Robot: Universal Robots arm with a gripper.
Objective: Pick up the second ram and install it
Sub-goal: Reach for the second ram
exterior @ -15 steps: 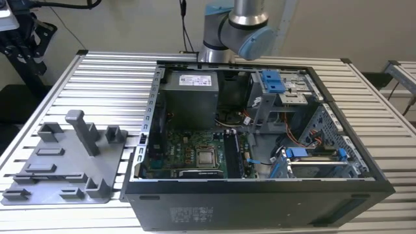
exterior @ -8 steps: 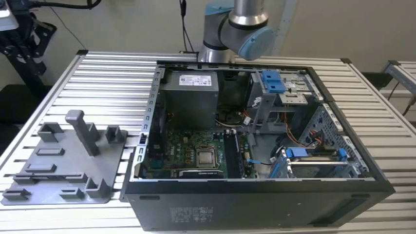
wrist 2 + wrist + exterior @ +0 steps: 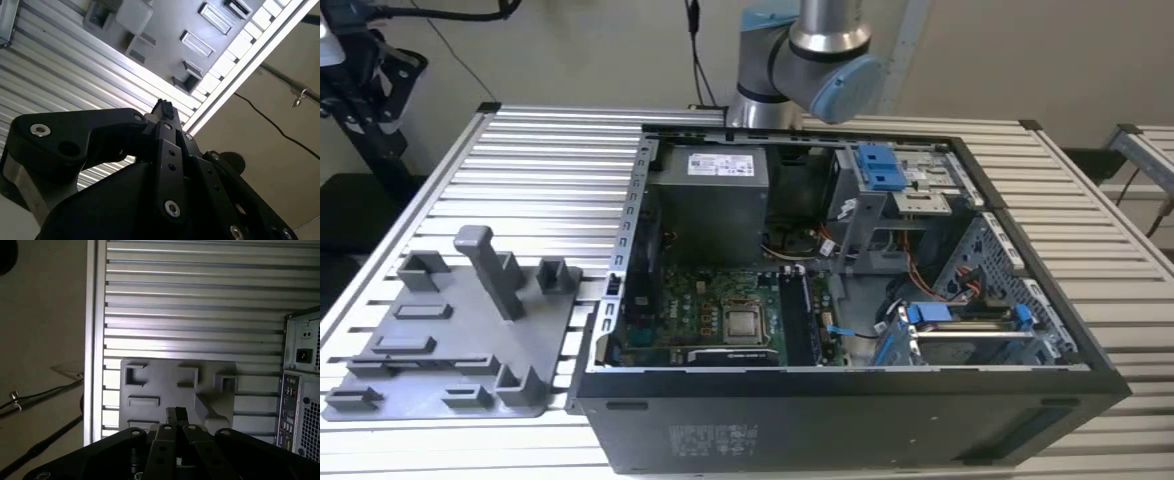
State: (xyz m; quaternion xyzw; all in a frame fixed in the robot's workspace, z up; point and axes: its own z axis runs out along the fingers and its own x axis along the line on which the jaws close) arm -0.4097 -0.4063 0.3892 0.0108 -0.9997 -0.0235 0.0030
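**A:** How is the claw found?

**B:** In the first wrist view the claw (image 3: 176,414) is seen with its fingertips drawn together, only a hairline left between them. The same closed state is shown in the second wrist view. Nothing is seen to be gripped. The claw is held high over the grey plastic tray (image 3: 175,385), well apart from it.

**A:** Where is that tray set?

**B:** It is laid at the bench (image 3: 547,150) corner on the exterior view's left, at the near side, with its tall post (image 3: 483,265) upright. Just beside it, along the bench's near edge, the open computer case (image 3: 854,420) is stood.

**A:** And the second ram?

**B:** Its place cannot be fixed with certainty. Dark narrow strips are seen at the memory slots (image 3: 797,315), just beside the processor socket (image 3: 744,322) on the motherboard (image 3: 707,310) inside the case. Whether a stick is seated there cannot be told.

**A:** How far along is the task judged to be?

**B:** No carrying or pressing is in hand. The work is therefore judged to stand at one end or the other. Either the pick-up is not yet made, or the stick is already lodged in its slot. Which of the two it is cannot be settled from these views.
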